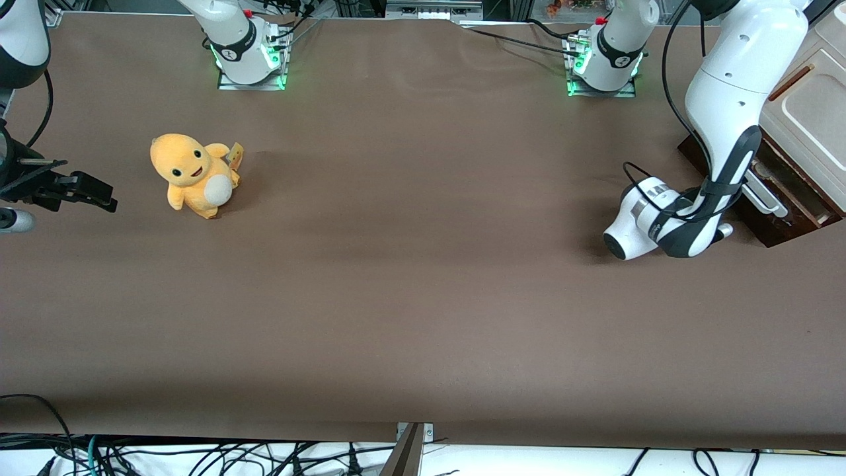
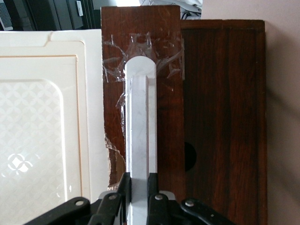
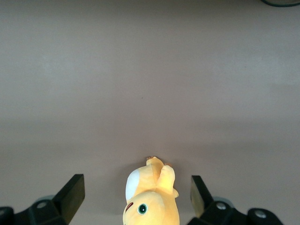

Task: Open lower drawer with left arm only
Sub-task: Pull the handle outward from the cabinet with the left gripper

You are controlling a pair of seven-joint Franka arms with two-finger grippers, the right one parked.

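left arm (image 1: 727,86) low at the working arm's end of the table, gripper (image 2: 139,187) clamped on the silver handle (image 2: 139,122) of the lower drawer (image 1: 790,198), seemingly part open; pull step, next a straight outward draw.

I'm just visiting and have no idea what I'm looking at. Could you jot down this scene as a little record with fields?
Working arm: big white jointed left arm, reaching down to the cabinet at its end of the table
Gripper: black two-finger gripper, shut on the silver metal bar handle
Drawer: shallow dark-brown wooden lower drawer, pulled partly out
Above it: cream panelled drawer, closed
Elsewhere: orange plush toy sitting on the brown table, toward the parked arm's end
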